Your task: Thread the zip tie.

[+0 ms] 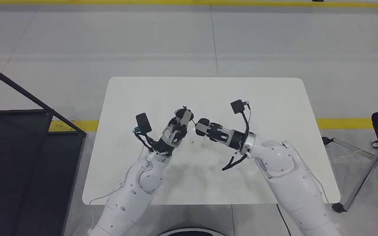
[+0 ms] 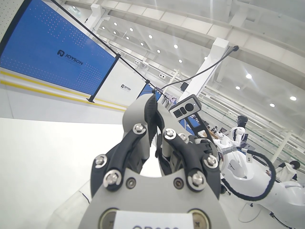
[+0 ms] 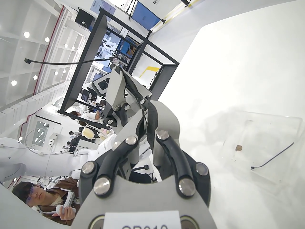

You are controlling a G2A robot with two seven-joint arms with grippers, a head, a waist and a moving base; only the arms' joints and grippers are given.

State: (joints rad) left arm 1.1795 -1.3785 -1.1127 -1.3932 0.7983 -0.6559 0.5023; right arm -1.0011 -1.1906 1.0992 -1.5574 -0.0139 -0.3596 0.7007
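A thin black zip tie [image 2: 200, 72] sticks out from the tip of my left gripper [image 2: 152, 101], which is shut on it; the tie's small head [image 2: 236, 47] hangs free in the air. In the right wrist view the same zip tie [image 3: 69, 61] runs out from the left gripper [image 3: 116, 70]. My right gripper [image 3: 149, 107] is nearly shut, its tips pressed close against the left gripper's fingers; I cannot see whether anything lies between its pads. In the top view the left gripper [image 1: 184, 115] and right gripper [image 1: 202, 126] meet above the middle of the white table [image 1: 266, 100].
A clear flat tray [image 3: 281, 125] lies on the table beside the grippers, holding a second black zip tie [image 3: 271, 158] and a small brown scrap [image 3: 239, 148]. A black-framed screen [image 1: 29, 153] stands past the table's left edge.
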